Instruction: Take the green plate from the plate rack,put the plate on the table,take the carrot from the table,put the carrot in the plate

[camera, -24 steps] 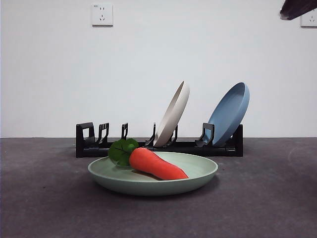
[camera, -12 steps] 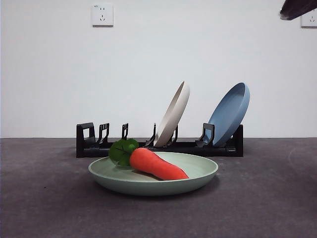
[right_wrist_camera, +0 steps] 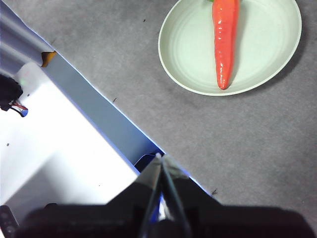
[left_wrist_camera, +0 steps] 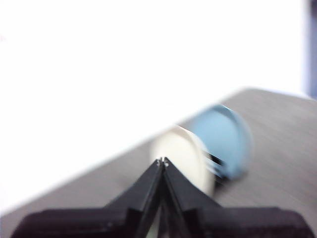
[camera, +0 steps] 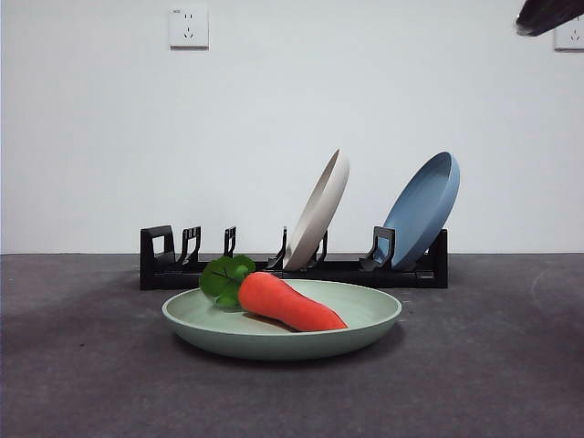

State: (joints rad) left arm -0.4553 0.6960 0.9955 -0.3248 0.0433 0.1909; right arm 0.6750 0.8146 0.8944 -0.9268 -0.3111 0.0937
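The green plate [camera: 356, 321] lies flat on the dark grey table [camera: 82, 383], in front of the black plate rack [camera: 182, 269]. The orange carrot [camera: 287, 304] rests inside the plate, with its green leaves toward the rack. From high above, the right wrist view shows the same green plate [right_wrist_camera: 188, 54] holding the carrot [right_wrist_camera: 225, 39]. My right gripper [right_wrist_camera: 160, 157] is shut and empty, far from the plate. My left gripper [left_wrist_camera: 162, 161] is also shut and empty, raised, facing the rack's plates in a blurred view.
A cream plate [camera: 321, 208] and a blue plate [camera: 424, 208] lean in the rack's slots. A dark arm tip [camera: 547, 14] shows at the top right corner of the front view. The table's edge with a blue border [right_wrist_camera: 99, 119] runs through the right wrist view.
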